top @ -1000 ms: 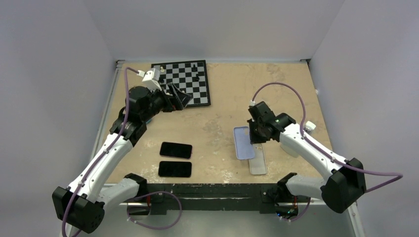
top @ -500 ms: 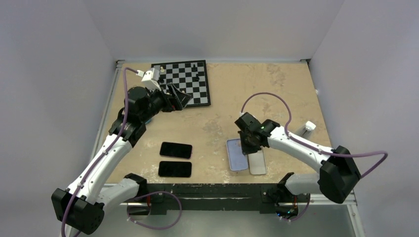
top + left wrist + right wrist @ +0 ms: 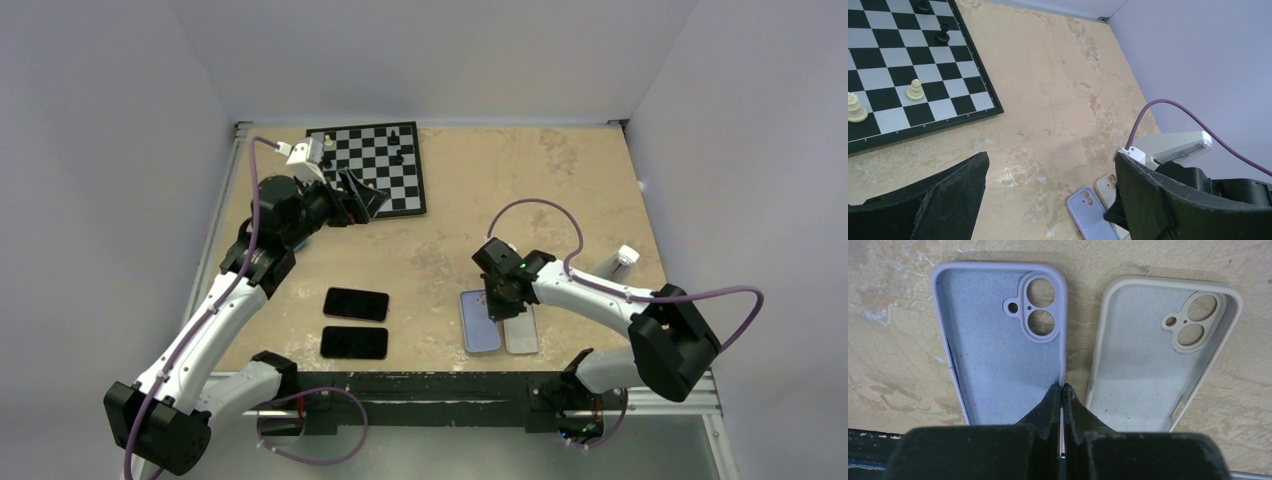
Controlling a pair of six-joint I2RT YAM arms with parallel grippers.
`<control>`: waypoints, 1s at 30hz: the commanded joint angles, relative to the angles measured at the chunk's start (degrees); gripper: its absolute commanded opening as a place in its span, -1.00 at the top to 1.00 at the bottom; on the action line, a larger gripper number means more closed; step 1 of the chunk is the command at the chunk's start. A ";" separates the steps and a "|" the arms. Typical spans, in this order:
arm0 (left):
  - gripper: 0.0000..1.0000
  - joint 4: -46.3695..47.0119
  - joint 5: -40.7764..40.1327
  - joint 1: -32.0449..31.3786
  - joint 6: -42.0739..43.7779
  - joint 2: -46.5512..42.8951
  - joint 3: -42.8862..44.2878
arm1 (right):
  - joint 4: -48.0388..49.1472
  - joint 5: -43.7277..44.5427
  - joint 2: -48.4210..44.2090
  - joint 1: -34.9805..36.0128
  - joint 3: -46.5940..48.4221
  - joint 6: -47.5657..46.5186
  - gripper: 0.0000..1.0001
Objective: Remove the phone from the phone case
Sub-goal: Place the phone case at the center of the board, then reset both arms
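Two bare black phones lie side by side left of centre, one [image 3: 356,303] behind the other [image 3: 354,342]. An empty lilac case [image 3: 478,322] and an empty beige case [image 3: 521,330] lie inside-up near the front edge. In the right wrist view the lilac case [image 3: 998,345] lies left of the beige case [image 3: 1153,355]. My right gripper [image 3: 1062,387] is shut on the lilac case's right side wall; it also shows in the top view [image 3: 497,305]. My left gripper [image 3: 365,197] is open and empty, held above the table by the chessboard. Its wrist view [image 3: 1051,157] shows both cases far off.
A chessboard [image 3: 370,165] with a few pieces sits at the back left. The right arm's purple cable [image 3: 540,215] loops over the table behind the cases. The black front rail [image 3: 420,385] runs along the near edge.
My right gripper has moved left and toward the front edge, bringing the lilac case with it until it lies beside the beige case. The left arm has not moved.
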 commanded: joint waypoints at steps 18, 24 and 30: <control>-1.00 3.09 0.59 0.90 0.90 0.25 -0.26 | 0.28 4.37 -11.47 0.73 3.11 -0.15 -0.22; -1.00 2.49 -0.79 1.30 2.15 1.18 -0.17 | 2.43 10.90 -24.19 1.31 5.80 -0.91 -0.64; -1.00 1.49 -3.70 1.23 4.73 0.85 -0.07 | 12.23 11.49 -47.11 1.36 -1.20 -2.81 -0.73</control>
